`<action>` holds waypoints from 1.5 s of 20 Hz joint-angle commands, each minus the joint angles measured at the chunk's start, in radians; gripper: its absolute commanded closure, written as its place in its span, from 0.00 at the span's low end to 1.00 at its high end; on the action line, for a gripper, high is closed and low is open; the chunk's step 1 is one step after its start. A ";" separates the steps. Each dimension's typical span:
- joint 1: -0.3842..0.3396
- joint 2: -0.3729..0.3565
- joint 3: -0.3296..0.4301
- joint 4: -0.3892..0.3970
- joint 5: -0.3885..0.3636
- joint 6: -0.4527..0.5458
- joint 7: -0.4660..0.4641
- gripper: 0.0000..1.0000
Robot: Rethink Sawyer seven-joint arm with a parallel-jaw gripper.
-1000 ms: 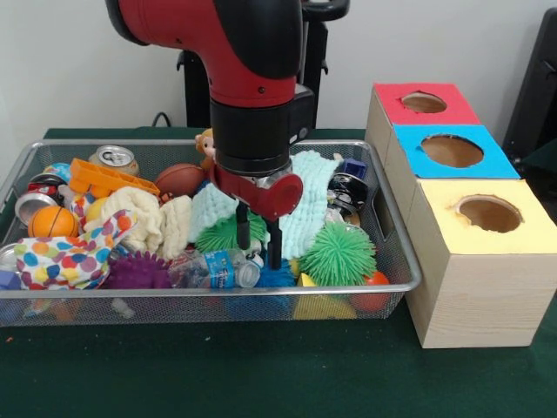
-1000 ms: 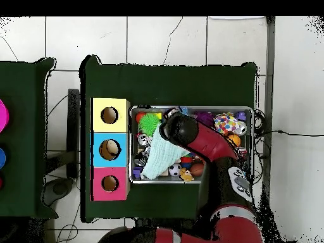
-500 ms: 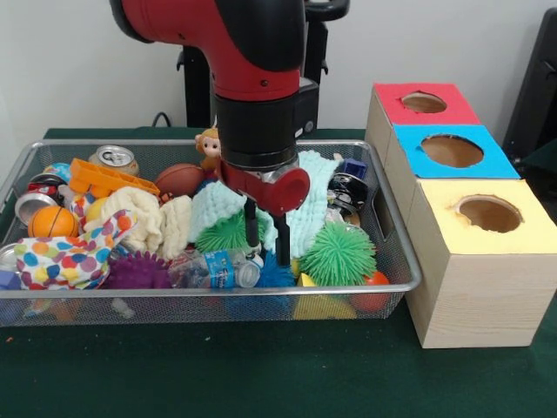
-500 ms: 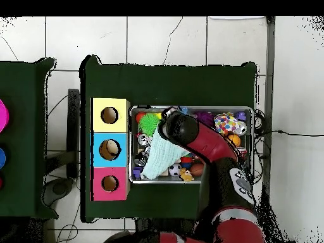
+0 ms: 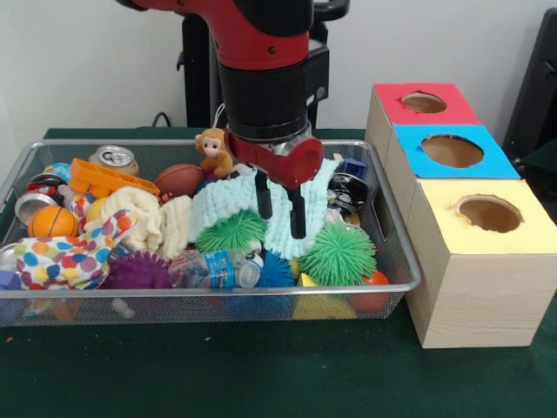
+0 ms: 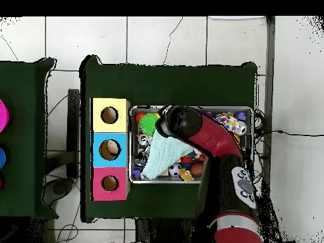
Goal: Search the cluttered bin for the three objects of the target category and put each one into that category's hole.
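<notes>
The bin (image 5: pixel 397 261) is a silver wire mesh basket full of mixed toys, cloths and cans; it also shows in the overhead view (image 6: pixel 249 109). My gripper (image 5: pixel 280 216) hangs over the bin's middle, above a mint green cloth (image 5: pixel 216 205). Its two black fingers (image 5: pixel 264 202) are apart with nothing between them. Two green spiky balls (image 5: pixel 338 254) (image 5: pixel 229 232) and a plastic bottle (image 5: pixel 209 268) lie just below and in front of it. In the overhead view the arm (image 6: pixel 190 130) hides the gripper.
Three wooden boxes stand right of the bin, each with a round hole: red top (image 5: pixel 400 109), blue top (image 5: pixel 418 161), yellow top (image 5: pixel 531 231). A monkey figure (image 5: pixel 211 150), brown football (image 5: pixel 180 178), soda can (image 5: pixel 113 158) and polka-dot cloth (image 5: pixel 65 257) lie in the bin.
My gripper has risen a little and shifted a little to the right in the front view, still empty. The things in the bin have stayed where they were.
</notes>
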 commanded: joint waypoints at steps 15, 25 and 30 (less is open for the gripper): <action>-0.071 0.109 -0.092 -0.360 -0.068 0.339 0.122 0.00; -0.024 0.122 -0.067 -0.198 -0.050 0.125 0.167 0.00; -0.003 0.090 -0.049 -0.103 -0.029 0.035 0.186 0.00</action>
